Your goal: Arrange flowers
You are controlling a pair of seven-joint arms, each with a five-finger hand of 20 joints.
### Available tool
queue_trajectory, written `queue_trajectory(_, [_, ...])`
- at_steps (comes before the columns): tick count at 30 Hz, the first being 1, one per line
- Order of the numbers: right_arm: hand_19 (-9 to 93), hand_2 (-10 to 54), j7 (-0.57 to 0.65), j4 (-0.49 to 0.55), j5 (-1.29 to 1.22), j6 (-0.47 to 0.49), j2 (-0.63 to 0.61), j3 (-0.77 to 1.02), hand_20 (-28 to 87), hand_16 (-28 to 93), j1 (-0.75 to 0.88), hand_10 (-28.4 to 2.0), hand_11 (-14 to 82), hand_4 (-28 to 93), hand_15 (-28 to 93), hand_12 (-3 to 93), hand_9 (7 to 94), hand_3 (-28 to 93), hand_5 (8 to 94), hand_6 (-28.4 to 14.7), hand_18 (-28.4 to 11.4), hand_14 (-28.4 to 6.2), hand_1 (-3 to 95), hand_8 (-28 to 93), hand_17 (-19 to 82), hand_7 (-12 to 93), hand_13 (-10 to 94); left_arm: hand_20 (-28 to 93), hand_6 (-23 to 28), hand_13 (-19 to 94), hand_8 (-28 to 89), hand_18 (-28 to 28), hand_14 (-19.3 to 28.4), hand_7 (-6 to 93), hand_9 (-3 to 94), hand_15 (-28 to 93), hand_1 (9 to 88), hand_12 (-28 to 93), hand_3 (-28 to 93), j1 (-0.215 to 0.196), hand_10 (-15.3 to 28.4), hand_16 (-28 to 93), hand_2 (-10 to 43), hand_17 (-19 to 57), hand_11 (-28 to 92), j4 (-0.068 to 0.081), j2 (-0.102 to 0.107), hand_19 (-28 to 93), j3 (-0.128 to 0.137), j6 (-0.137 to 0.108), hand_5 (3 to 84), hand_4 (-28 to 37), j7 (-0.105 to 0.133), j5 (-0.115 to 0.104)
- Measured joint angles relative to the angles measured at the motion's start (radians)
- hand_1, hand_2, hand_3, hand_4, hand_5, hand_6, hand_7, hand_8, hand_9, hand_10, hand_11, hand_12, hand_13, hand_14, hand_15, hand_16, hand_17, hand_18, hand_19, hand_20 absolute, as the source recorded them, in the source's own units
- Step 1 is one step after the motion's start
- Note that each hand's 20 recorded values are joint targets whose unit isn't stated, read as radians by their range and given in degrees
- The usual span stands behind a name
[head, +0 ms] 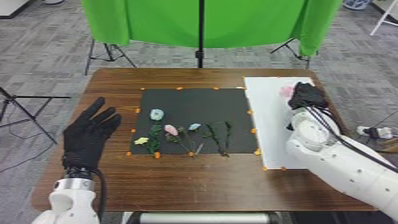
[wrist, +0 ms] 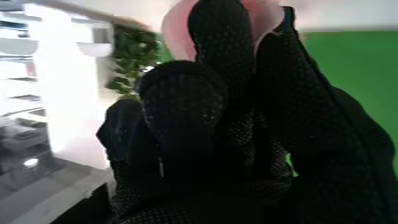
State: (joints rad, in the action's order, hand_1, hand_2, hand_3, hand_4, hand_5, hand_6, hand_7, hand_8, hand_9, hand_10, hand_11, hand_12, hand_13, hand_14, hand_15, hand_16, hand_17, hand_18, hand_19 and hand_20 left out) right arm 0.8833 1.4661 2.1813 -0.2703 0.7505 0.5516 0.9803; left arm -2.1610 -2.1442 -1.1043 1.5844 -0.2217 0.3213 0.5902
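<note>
Head view: I have my right hand (head: 306,94) clamped on a pink flower (head: 286,91) at the white sheet (head: 269,120); my left hand's (head: 84,140) fingers lie apart.

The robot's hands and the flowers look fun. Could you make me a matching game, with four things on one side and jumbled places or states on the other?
Things:
1. left hand
2. right hand
3. yellow flower
4. green cloth

Places and states:
A. hangs beyond the far edge of the table
B. has its fingers round a pink flower, by the white sheet
C. at the near left corner of the dark mat
D. open, to the left of the dark mat

Right pairs: 1-D, 2-B, 3-C, 4-A
</note>
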Motion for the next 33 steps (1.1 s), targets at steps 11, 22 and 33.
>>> queue_trajectory(11, [93, -9.5, -0.265, 0.208, 0.037, 0.158, 0.143, 0.122, 59, 23, 0.075, -6.7, 18.8, -28, 75, 36.2, 93.7, 72, 86.2, 2.0, -21.2, -6.1, 55.8, 3, 35, 17, 75, 22, 9.8, 28, -10, 26.8, 27.6, 14.9, 37.5, 57, 24.8, 11, 81, -0.003, 20.5, -9, 7.7, -6.4, 28, -0.002, 0.001, 58, -0.001, 0.0, 39.2, -23.9, 0.002, 0.002])
queue_trajectory(22, [93, -9.5, -0.215, 0.217, 0.075, 0.199, 0.287, -0.022, 60, 20, 0.099, -7.7, 27.6, -28, 80, 34.1, 86.9, 72, 81.5, 1.1, -22.1, -9.2, 50.1, 1, 31, 15, 69, 22, 9.8, 28, -10, 26.8, 27.7, 14.9, 37.5, 57, 24.7, 11, 81, 0.012, 20.4, -9, 7.7, -6.4, 28, -0.001, 0.002, 58, 0.0, 0.0, 39.2, -23.8, 0.0, 0.002])
queue_trajectory(33, [93, -9.5, -0.179, 0.242, 0.131, 0.231, 0.271, 0.005, 65, 20, 0.118, -12.2, 55.7, -28, 88, 22.8, 77.5, 77, 72.3, 0.9, -24.5, -12.5, 37.5, -11, 31, 14, 67, 22, 9.8, 28, -10, 26.8, 27.6, 14.9, 37.5, 57, 24.8, 11, 81, 0.011, 20.5, -9, 7.7, -6.4, 28, -0.001, 0.001, 58, 0.0, 0.0, 39.2, -23.7, -0.005, 0.003])
